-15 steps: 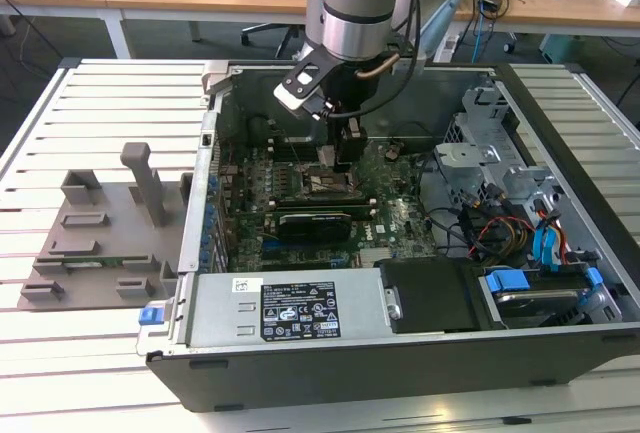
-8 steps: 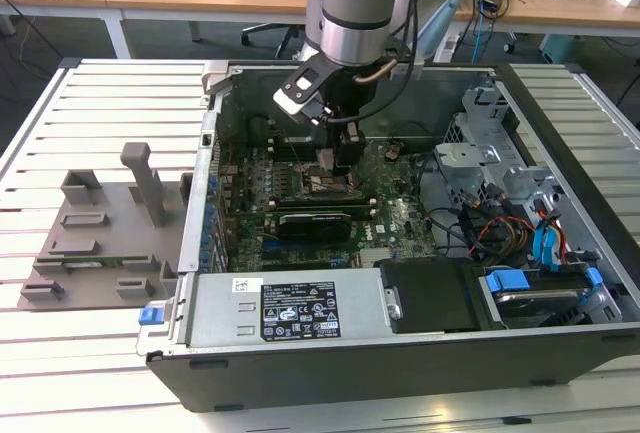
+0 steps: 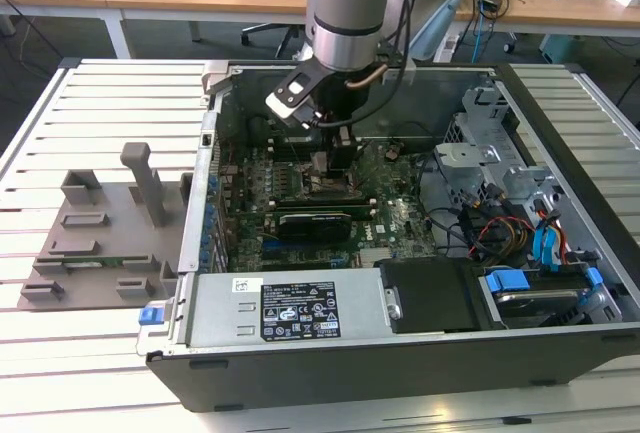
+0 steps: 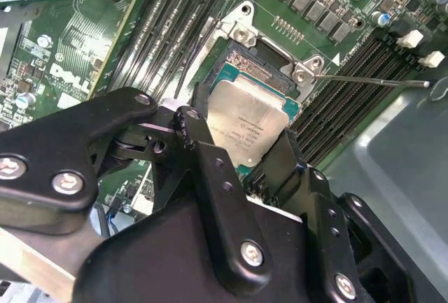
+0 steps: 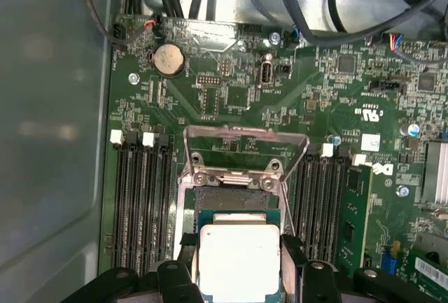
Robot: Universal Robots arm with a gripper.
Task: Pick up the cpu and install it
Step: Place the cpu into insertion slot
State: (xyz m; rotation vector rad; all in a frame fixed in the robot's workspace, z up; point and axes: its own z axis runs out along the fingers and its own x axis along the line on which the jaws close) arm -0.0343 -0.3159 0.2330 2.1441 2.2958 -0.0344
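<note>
The cpu (image 4: 248, 122) (image 5: 238, 264), a flat square chip with a silver-grey top, sits between the black fingers of my gripper (image 4: 241, 148) (image 5: 238, 248). The fingers (image 4: 198, 138) press against two opposite edges of the chip. It hangs just over the open motherboard socket (image 5: 238, 201) (image 4: 260, 61), partly covering it. The socket's metal load plate (image 5: 245, 148) is flipped up. In the exterior view my gripper (image 3: 335, 158) reaches down into the open computer case (image 3: 400, 353), above the middle of the green board.
Memory slots (image 5: 140, 198) (image 5: 318, 198) run along both sides of the socket. A thin lever (image 4: 371, 79) sticks out beside it. A black card (image 3: 315, 221), cables (image 3: 500, 228) and a drive cage crowd the case. A grey holder tray (image 3: 110, 238) lies at the exterior view's left.
</note>
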